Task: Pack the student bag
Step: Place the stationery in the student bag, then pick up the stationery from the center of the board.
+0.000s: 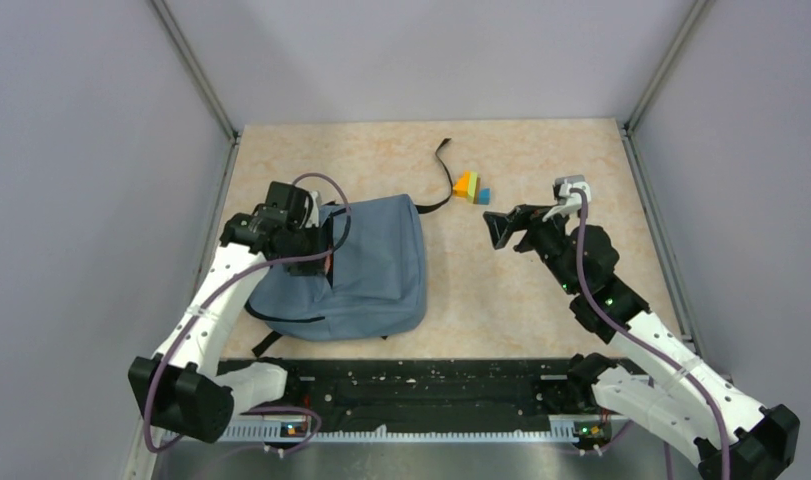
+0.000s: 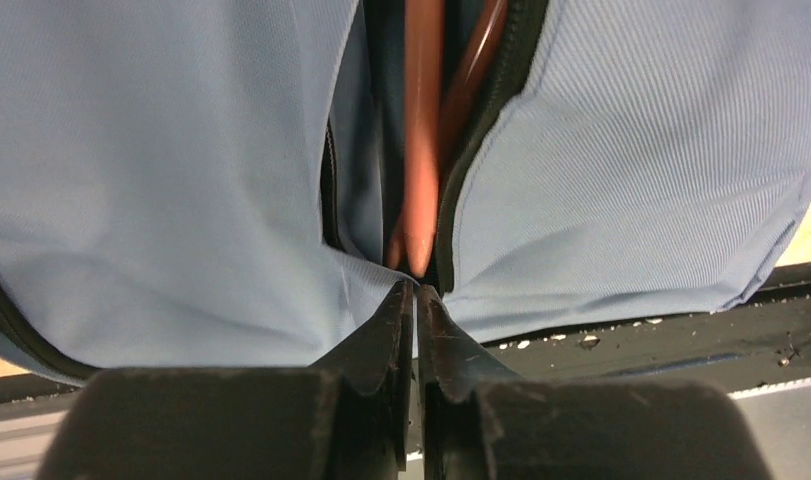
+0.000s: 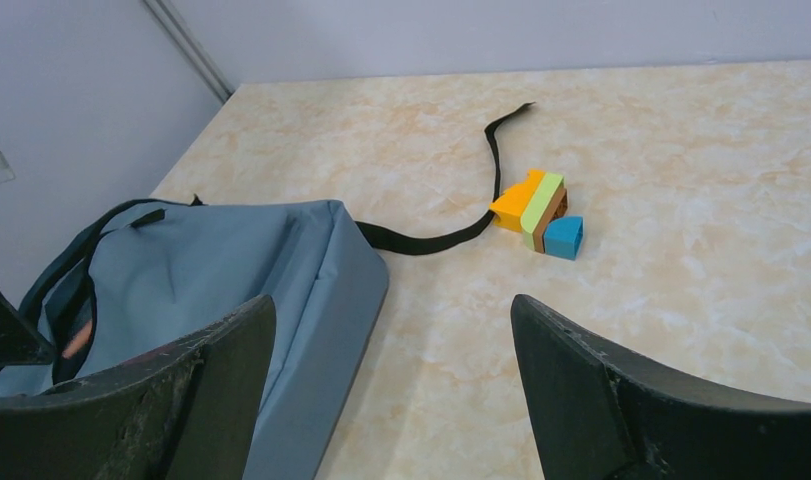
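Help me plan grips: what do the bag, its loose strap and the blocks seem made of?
Bag: soft woven cloth, matte blue; fine weave shows up close and it sags. Strap: flat black webbing, probably nylon; it lies limp and curved. Blocks: likely hard plastic, possibly foam; solid colours, crisp edges, dull surface.

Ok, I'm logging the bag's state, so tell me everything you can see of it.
The bag is soft dusty-blue fabric with black zips and straps, lying on the left of the table. Its zip is open; reddish things show inside. One strap trails across the table to the coloured blocks. The left gripper, shut, seems to pinch the opening's end.
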